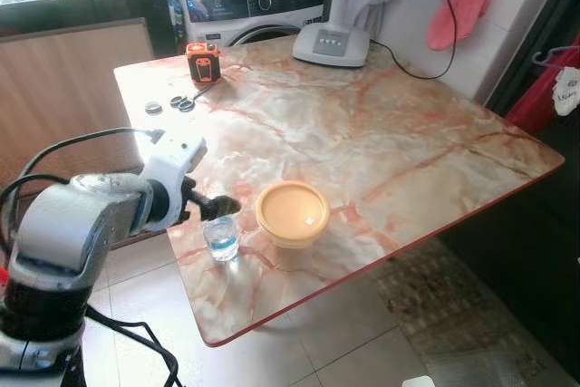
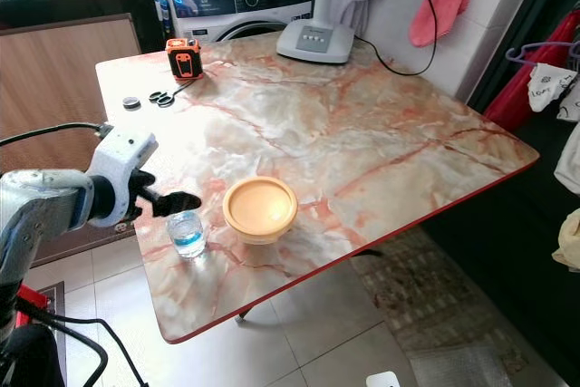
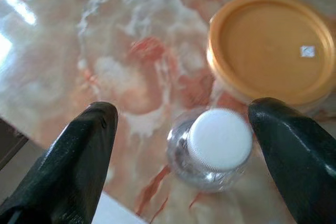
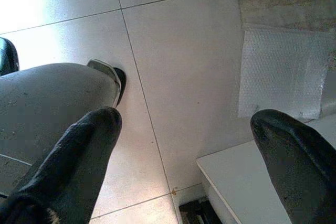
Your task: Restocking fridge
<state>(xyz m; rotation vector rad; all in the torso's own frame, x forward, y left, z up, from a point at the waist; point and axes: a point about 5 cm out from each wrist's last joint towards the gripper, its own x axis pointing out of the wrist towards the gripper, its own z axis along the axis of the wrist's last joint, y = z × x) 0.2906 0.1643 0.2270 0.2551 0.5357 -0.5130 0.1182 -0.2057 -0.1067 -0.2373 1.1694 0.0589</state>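
Observation:
A small clear bottle [image 1: 221, 239] with a white cap [image 3: 220, 138] stands near the front left edge of the marble table [image 1: 381, 133]. Right beside it sits a round container with an orange lid [image 1: 292, 212]. My left gripper [image 1: 220, 208] hovers just above the bottle, open, its black fingers [image 3: 79, 161] spread to either side of the cap without touching it. The right gripper [image 4: 184, 166] hangs open over the tiled floor with nothing between its fingers.
At the table's far side stand a fan base [image 1: 331, 43], an orange device [image 1: 203, 62], scissors [image 1: 186, 101] and a small dark disc [image 1: 153, 107]. A washing machine [image 1: 254, 6] is behind. Red items hang at the right [image 1: 544, 88].

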